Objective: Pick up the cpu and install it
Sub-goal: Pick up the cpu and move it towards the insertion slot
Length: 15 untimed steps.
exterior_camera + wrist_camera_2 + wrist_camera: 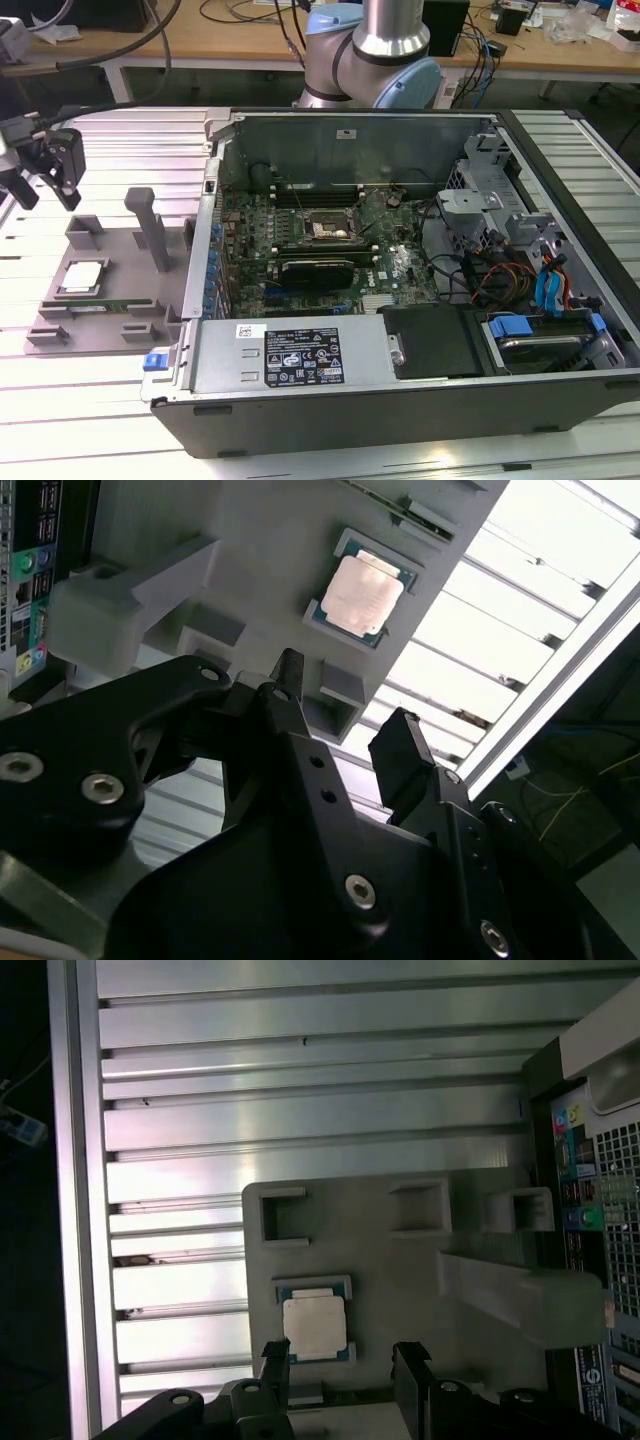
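Hovering claw [342, 1348], jaws apart | cpu [316, 1324] in grey fixture [400, 1280], corner behind claw

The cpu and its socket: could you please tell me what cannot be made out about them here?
- cpu underside: hidden in all views, since it lies metal top up in the tray.
- cpu corner: covered by a finger of the open gripper in the first wrist view.
- socket pins, and whether its frame is open: too small in the exterior view.
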Available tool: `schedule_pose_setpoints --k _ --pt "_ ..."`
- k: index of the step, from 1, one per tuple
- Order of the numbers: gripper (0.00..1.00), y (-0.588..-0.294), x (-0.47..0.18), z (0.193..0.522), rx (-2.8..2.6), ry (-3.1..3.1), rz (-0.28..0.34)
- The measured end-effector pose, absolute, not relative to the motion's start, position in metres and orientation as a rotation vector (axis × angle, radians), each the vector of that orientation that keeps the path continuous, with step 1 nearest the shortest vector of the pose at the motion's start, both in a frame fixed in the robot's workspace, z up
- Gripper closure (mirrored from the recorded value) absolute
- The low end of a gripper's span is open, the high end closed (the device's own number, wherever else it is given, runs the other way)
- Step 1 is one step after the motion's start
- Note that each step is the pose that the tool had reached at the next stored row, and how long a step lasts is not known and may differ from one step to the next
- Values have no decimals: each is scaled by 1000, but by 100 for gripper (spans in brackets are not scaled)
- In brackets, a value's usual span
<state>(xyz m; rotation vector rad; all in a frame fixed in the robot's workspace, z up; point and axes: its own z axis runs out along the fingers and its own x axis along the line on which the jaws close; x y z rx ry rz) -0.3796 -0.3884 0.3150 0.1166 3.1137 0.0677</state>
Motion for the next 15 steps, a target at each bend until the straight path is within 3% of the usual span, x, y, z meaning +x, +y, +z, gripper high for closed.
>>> schedule_pose_setpoints --k 15 --pt "45 -388 -380 300 117 3114 68"
